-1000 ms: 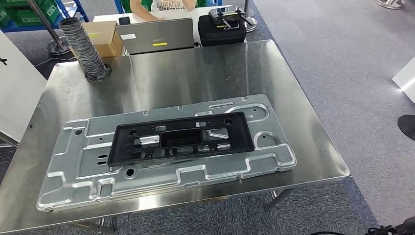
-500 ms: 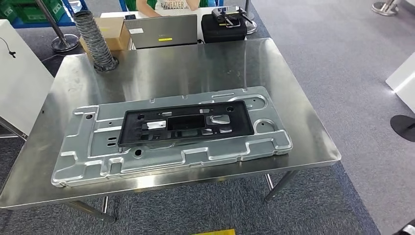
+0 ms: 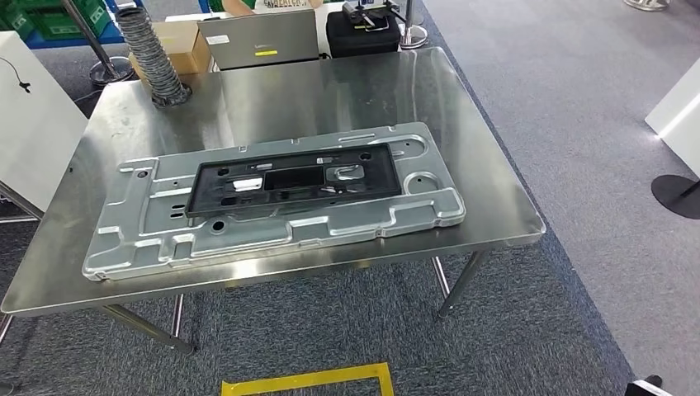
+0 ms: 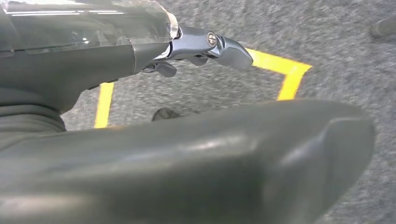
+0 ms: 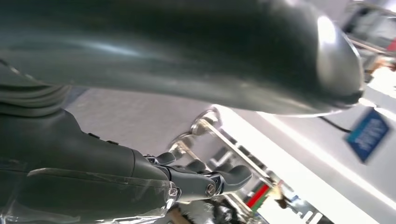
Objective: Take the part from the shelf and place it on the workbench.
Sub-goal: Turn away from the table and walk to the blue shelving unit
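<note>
A black plastic frame part (image 3: pixel 293 180) lies flat on a large stamped metal plate (image 3: pixel 148 247). The plate rests on the steel workbench (image 3: pixel 330 91) in the head view. In the left wrist view my left hand (image 4: pixel 177 135) hangs over grey carpet, its fingers (image 4: pixel 210 44) stretched out apart from the thick thumb, holding nothing. My right hand (image 5: pixel 154 56) is likewise empty in the right wrist view, its fingers (image 5: pixel 210 182) extended away from the thumb. Neither hand is near the part.
A ribbed grey hose (image 3: pixel 148 54) stands on the bench's far left corner. Behind the bench are a cardboard box (image 3: pixel 186 41), a laptop (image 3: pixel 260 37) and a black case (image 3: pixel 363 33). A white panel (image 3: pixel 33 124) stands at the left. Yellow floor tape (image 3: pixel 309 379) lies before the bench.
The whole picture has shifted: the camera has drawn back from the bench, so more floor and the yellow tape show. The part and plate lie as before.
</note>
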### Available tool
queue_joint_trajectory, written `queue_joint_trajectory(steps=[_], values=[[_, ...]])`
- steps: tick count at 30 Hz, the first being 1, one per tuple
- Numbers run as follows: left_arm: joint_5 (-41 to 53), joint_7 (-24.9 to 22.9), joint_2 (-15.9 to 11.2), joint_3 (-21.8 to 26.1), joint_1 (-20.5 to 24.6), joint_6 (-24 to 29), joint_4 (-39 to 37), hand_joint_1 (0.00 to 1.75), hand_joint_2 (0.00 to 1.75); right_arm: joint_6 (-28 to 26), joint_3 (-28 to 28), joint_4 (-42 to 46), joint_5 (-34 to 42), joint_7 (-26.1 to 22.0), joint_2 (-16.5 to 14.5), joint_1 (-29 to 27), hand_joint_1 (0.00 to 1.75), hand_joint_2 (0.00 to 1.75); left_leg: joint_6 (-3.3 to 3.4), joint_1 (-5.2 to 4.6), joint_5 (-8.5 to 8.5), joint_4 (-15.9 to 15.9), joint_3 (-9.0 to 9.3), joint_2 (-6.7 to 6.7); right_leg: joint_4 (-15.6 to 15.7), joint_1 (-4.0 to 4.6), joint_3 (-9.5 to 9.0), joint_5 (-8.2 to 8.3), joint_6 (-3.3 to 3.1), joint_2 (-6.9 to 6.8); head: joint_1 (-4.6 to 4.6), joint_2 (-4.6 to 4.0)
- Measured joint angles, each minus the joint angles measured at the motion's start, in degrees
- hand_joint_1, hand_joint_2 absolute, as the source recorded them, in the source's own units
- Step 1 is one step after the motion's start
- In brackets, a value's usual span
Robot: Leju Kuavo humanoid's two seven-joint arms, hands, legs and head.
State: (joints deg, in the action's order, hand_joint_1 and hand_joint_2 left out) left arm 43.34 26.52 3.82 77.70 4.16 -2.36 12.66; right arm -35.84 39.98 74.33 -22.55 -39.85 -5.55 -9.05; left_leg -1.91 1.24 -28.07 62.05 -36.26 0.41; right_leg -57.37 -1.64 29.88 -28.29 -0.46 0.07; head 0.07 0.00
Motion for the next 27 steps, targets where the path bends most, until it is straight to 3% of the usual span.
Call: queue_joint_trajectory(steps=[2,3,4,5,7,9,10,11,13,14,15,17,18,19,20,21,23,25,26,27], values=[[0.4,0.0,0.1,0.0,0.0,-0.1,0.0,0.0,0.0,0.2,0.1,-3.7,-1.4,0.0,0.3,0.7,0.0,0.0,0.07,-0.05,-5.61,7.2,-1.96,-0.01,-0.1,0.39,1.74,1.32,-0.45,-0.11,-0.05,0.0],[0.8,0.0,0.1,0.0,0.1,-0.2,0.0,0.0,0.0,0.6,0.5,-5.6,-2.6,0.0,0.4,1.1,0.0,0.0,0.17,-0.1,-6.93,10.3,-2.36,-0.02,-0.1,0.61,2.69,2.03,-0.53,-0.12,-0.08,0.0],[1.2,-0.1,0.1,0.0,0.1,-0.3,0.0,0.0,0.0,1.0,1.1,-7.7,-3.8,0.0,0.5,1.7,0.0,0.0,0.34,-0.17,-6.87,12.1,-2.03,-0.02,-0.2,0.8,3.59,2.71,-0.56,-0.13,-0.09,0.0],[1.6,-0.1,0.1,0.1,0.1,-0.3,0.0,0.0,0.0,1.1,1.9,-10.3,-4.8,0.0,0.7,2.3,0.0,0.0,0.6,-0.27,-5.59,11.9,-0.69,-0.03,-0.2,0.97,4.42,3.35,-0.53,-0.13,-0.09,0.0],[2.1,-0.2,0.1,0.1,0.3,-0.4,0.0,0.0,0.0,-0.2,3.3,-17.3,-6.5,0.2,1.6,3.6,0.0,0.0,1.33,-0.56,-2.38,6.2,4.6,-0.07,-0.3,1.19,5.59,4.42,-0.33,-0.21,-0.07,0.0],[2.4,-0.4,0.1,0.1,0.5,-0.4,0.0,0.0,0.0,-2.2,4.7,-25.9,-10.6,1.6,2.7,4.8,0.0,0.0,2.19,-1.08,-2.46,-2.4,10.62,-0.15,-0.3,1.34,6.13,5.45,0.13,-0.43,-0.03,0.01],[2.4,-0.4,0.0,0.1,0.6,-0.4,0.0,0.0,0.0,-2.9,5.5,-29.9,-14.1,2.9,3.0,5.2,0.0,0.0,2.51,-1.34,-3.08,-5.3,12.28,-0.19,-0.2,1.29,6.19,5.97,0.43,-0.55,-0.1,0.01],[2.5,-0.5,0.0,0.1,0.7,-0.4,0.0,0.0,0.0,-3.4,6.5,-33.7,-18.3,4.8,3.2,5.7,0.0,0.0,2.79,-1.55,-3.52,-6.9,12.92,-0.19,0.0,1.21,6.19,6.53,0.79,-0.63,-0.25,0.01],[3.0,-0.6,0.2,0.1,0.7,-0.4,0.0,0.0,0.0,-3.6,8.6,-39.9,-26.3,9.8,3.3,6.5,0.0,0.0,3.39,-1.59,-2.43,-7.4,12.22,-0.09,0.4,0.99,6.29,7.35,1.51,-0.61,-0.58,0.01],[3.4,-0.7,0.3,0.0,0.7,-0.3,0.0,0.0,0.0,-3.7,9.5,-42.5,-29.4,12.2,3.3,6.8,0.0,0.0,3.82,-1.51,-1.6,-7.6,11.65,0.0,0.0,0.92,6.66,6.5,1.8,-0.51,-0.61,0.01],[3.9,-0.7,0.5,0.0,0.7,-0.1,0.0,0.0,0.0,-3.7,10.2,-44.8,-31.4,14.1,3.3,6.9,0.0,0.0,4.17,-1.42,-0.67,-7.8,10.92,0.09,-1.5,0.88,7.28,4.34,2.04,-0.4,-0.52,0.0],[4.9,-0.7,1.1,-0.3,0.8,0.3,0.0,0.0,0.0,-3.7,11.3,-48.6,-33.4,16.4,3.3,7.1,0.0,0.0,4.58,-1.42,0.96,-7.9,9.06,0.21,-7.9,0.8,9.08,-2.22,2.42,-0.26,-0.29,0.0],[5.4,-0.7,1.3,-0.5,0.8,0.5,0.0,0.0,0.0,-3.7,11.8,-50.3,-33.9,17.2,3.4,7.3,0.0,0.0,4.6,-1.49,1.66,-7.8,8.05,0.25,-11.9,0.79,9.78,-4.58,2.61,-0.24,-0.22,0.0],[5.8,-0.6,1.6,-0.6,0.8,0.6,0.0,0.0,0.0,-3.7,12.2,-51.7,-34.3,17.9,3.4,7.4,0.0,0.0,4.55,-1.55,2.29,-7.5,7.01,0.29,-14.9,0.79,9.97,-5.37,2.75,-0.24,-0.2,0.0],[6.2,-0.6,1.8,-0.8,0.8,0.6,0.0,0.0,0.0,-3.7,12.5,-53.0,-34.5,18.4,3.4,7.4,0.0,0.0,4.47,-1.58,2.86,-7.2,5.92,0.33,-16.4,0.79,9.41,-4.76,2.8,-0.24,-0.2,0.0],[6.4,-0.5,2.0,-1.0,0.8,0.7,0.0,0.0,0.0,-3.6,12.8,-54.0,-34.7,18.8,3.4,7.5,0.0,0.0,4.35,-1.6,3.38,-6.8,4.85,0.36,-15.9,0.79,7.88,-3.27,2.75,-0.24,-0.21,0.0],[6.6,-0.5,2.2,-1.4,0.9,0.7,0.0,0.0,0.0,-3.6,13.2,-55.6,-34.8,19.3,3.4,7.7,0.0,0.0,4.02,-1.66,4.24,-5.9,2.96,0.38,-8.8,0.88,1.6,-1.31,2.39,-0.24,-0.2,0.01],[6.7,-0.4,2.4,-1.7,1.0,0.7,0.0,0.0,0.0,-3.5,13.5,-56.6,-34.8,19.5,3.5,8.0,0.0,0.0,3.5,-1.78,5.03,-5.0,1.78,0.44,-0.3,1.17,-4.37,-2.38,1.81,-0.24,-0.23,0.01],[6.7,-0.3,2.4,-1.8,1.0,0.7,0.0,0.0,0.0,-3.5,13.5,-57.1,-34.8,19.6,3.5,8.1,0.0,0.0,3.2,-1.79,5.44,-4.7,1.49,0.5,1.8,1.35,-5.67,-3.05,1.51,-0.24,-0.2,0.01],[6.7,-0.3,2.4,-1.9,1.0,0.7,0.0,0.0,0.0,-3.5,13.6,-57.4,-34.9,19.6,3.5,8.2,0.0,0.0,2.89,-1.74,5.91,-4.6,1.33,0.55,2.5,1.44,-5.72,-3.13,1.16,-0.24,-0.14,0.01]])
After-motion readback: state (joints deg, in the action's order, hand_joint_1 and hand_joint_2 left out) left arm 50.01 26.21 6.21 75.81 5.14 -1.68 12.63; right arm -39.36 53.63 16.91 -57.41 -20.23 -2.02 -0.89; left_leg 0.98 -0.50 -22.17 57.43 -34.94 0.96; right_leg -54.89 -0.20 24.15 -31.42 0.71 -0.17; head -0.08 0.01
